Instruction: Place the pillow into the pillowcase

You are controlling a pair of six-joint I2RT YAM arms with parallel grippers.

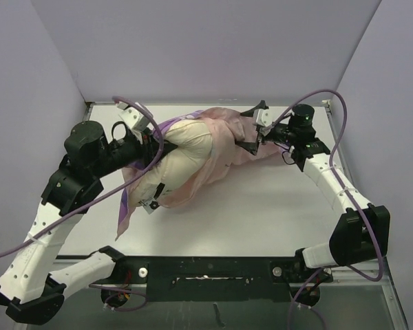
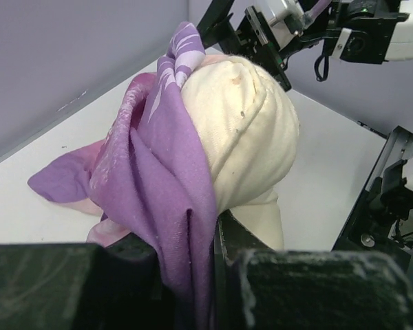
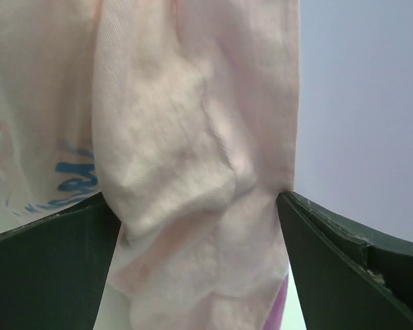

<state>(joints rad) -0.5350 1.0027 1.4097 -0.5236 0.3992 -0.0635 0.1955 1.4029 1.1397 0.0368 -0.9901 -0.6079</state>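
Holding, left gripper: pressed together on a fold of the purple edge of the pillowcase; the cloth runs out from between my fingers.
Right gripper: fingers wide open around a thick bunch of pale pink pillowcase cloth that lies in the gap; closing, not yet pinched.
Pillow position: between my two grippers, just ahead of the left one, with its rounded cream end bare.
Pillowcase contents: the pillow's end toward my right gripper sits under pink cloth. I cannot tell whether it is truly inside the sleeve or only draped over.
Done: opening gripped on one side; pillow partly covered, by my estimate less than half.
Outstanding: draw the purple edge over the bare end beside my left gripper, then seat the pillow fully.
Support: loose purple cloth trails on the table beside my left gripper.
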